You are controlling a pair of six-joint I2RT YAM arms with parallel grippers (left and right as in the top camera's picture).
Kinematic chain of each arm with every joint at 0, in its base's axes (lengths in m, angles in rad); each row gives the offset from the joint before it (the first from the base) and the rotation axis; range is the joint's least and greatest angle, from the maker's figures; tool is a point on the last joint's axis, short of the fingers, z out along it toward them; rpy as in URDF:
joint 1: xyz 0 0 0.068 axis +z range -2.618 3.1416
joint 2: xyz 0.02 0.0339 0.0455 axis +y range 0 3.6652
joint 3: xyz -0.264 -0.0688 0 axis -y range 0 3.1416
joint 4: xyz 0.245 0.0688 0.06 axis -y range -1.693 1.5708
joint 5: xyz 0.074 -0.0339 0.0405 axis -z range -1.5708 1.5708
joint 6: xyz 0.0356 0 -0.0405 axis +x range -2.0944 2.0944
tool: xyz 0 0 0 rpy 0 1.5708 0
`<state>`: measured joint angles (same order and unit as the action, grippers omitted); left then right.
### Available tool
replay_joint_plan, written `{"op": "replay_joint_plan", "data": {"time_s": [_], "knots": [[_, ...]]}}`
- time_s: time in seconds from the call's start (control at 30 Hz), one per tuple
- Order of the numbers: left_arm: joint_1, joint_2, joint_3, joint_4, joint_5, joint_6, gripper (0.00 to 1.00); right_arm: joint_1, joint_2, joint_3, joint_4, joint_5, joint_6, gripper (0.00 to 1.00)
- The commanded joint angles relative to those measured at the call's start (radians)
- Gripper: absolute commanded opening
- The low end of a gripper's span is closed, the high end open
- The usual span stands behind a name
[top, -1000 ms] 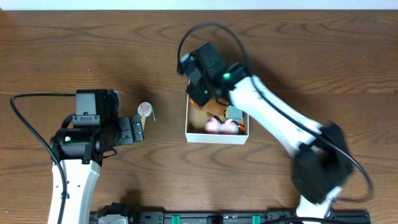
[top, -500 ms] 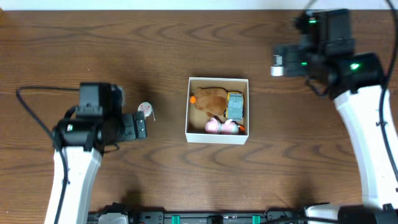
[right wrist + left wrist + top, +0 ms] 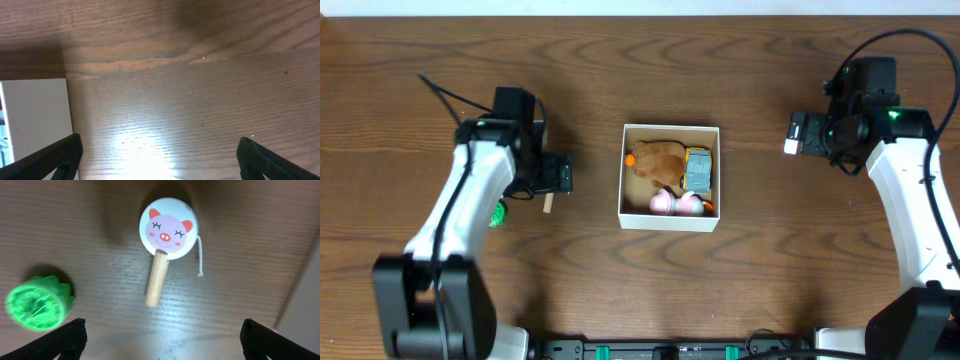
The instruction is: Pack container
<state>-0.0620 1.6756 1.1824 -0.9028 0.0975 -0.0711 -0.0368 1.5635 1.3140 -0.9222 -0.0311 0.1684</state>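
The container (image 3: 669, 221), a white-walled square box, sits mid-table and holds a brown plush toy (image 3: 660, 157), a grey toy (image 3: 698, 168) and two pink ones (image 3: 677, 203). My left gripper (image 3: 558, 176) hangs open left of it. In the left wrist view a pig-faced drum toy (image 3: 168, 228) on a wooden stick lies on the table ahead of the gripper (image 3: 162, 342). Nothing is between its fingers (image 3: 67, 337). My right gripper (image 3: 798, 133) stands open and empty, right of the container. The box's white wall (image 3: 35, 120) is at the left of its view.
A small green toy (image 3: 498, 213) lies right of the left arm and also appears beside the left finger as the green toy (image 3: 35, 303). Bare wooden table (image 3: 175, 90) lies under the right gripper (image 3: 160, 162).
My right gripper has opened and swung away from above the container to the right, leaving the brown toy inside. My left arm has moved down and right over the pig toy.
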Motion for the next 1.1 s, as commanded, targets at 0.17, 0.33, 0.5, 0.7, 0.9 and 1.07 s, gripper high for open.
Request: {"op": "replay_joint_plan", "data": {"time_s": [0.17, 0.33, 0.5, 0.7, 0.9, 1.07], "knots": [[-0.001, 0.157, 0.008, 0.049, -0.011, 0.014, 0.98, -0.002, 0.002, -0.004, 0.011, -0.011, 0.010, 0.99], [-0.001, 0.223, 0.008, 0.072, -0.011, 0.014, 0.98, -0.002, 0.002, -0.004, 0.011, -0.011, 0.010, 0.99], [-0.001, 0.274, 0.008, 0.075, -0.011, 0.014, 0.98, -0.002, 0.002, -0.004, 0.011, -0.011, 0.010, 0.99], [-0.001, 0.279, 0.008, 0.074, -0.011, 0.014, 0.99, -0.002, 0.002, -0.004, 0.011, -0.011, 0.010, 0.99], [-0.001, 0.279, 0.008, 0.074, -0.011, 0.014, 0.74, -0.002, 0.002, -0.004, 0.010, -0.011, 0.010, 0.99], [-0.001, 0.279, 0.008, 0.074, -0.011, 0.014, 0.62, -0.001, 0.002, -0.004, 0.010, -0.011, 0.010, 0.99]]}}
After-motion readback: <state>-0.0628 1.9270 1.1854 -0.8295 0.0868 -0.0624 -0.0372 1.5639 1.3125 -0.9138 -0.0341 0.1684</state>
